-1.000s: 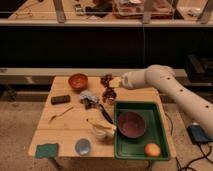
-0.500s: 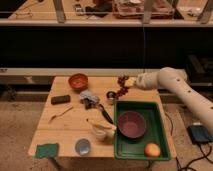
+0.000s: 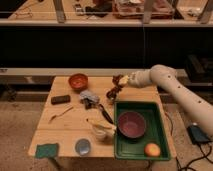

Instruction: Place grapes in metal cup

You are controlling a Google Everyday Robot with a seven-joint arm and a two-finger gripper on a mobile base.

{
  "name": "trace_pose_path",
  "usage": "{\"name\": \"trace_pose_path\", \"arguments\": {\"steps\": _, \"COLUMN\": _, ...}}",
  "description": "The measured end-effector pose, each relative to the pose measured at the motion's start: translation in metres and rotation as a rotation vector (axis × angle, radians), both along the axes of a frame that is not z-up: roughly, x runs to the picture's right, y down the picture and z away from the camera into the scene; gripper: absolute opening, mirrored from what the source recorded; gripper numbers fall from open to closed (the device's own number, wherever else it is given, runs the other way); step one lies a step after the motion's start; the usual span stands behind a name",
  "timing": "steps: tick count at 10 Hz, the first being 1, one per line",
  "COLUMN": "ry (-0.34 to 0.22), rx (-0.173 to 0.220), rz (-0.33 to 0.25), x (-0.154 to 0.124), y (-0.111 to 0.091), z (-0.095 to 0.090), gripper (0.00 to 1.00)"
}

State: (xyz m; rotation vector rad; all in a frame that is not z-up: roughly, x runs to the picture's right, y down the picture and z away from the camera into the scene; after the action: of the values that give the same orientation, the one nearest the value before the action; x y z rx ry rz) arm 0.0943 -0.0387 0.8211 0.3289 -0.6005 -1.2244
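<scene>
The grapes [image 3: 116,88] are held up in the air above the back edge of the bench, right of its middle, pinched at the top by the gripper [image 3: 121,80]; the bunch hangs below it, clear of the wood. The cup [image 3: 83,146] stands near the front edge, toward the left corner, well apart from the grapes.

Going left to right along the likely path, several hazards are judged. A green sponge [image 3: 46,150] lies just left of the cup, and a white cup [image 3: 100,132] stands just right of it, so a low pass could knock either. A grey bundle [image 3: 89,97] and a dark utensil [image 3: 105,115] lie between grapes and cup and could be snagged by the dangling bunch. The green tray [image 3: 161,141] by the right edge flanks the route. The cup's mouth looks small for the bunch, so grapes could catch on the rim, tip the cup or spill beside it. A thin hold at the top could slip in transit.
</scene>
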Motion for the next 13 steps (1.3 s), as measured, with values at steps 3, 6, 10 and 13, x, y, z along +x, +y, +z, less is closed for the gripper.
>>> {"name": "trace_pose_path", "arguments": {"steps": 3, "ry": -0.025, "rx": -0.045, "rz": 0.025, "x": -0.023, "y": 0.009, "z": 0.021, "gripper": 0.00}}
{"name": "trace_pose_path", "arguments": {"steps": 6, "ry": -0.029, "rx": -0.064, "rz": 0.047, "x": -0.014, "y": 0.013, "z": 0.021, "gripper": 0.00}}
{"name": "trace_pose_path", "arguments": {"steps": 10, "ry": -0.079, "rx": -0.071, "rz": 0.080, "x": -0.014, "y": 0.030, "z": 0.018, "gripper": 0.00}}
{"name": "trace_pose_path", "arguments": {"steps": 13, "ry": -0.092, "rx": -0.077, "rz": 0.101, "x": -0.014, "y": 0.040, "z": 0.022, "gripper": 0.00}}
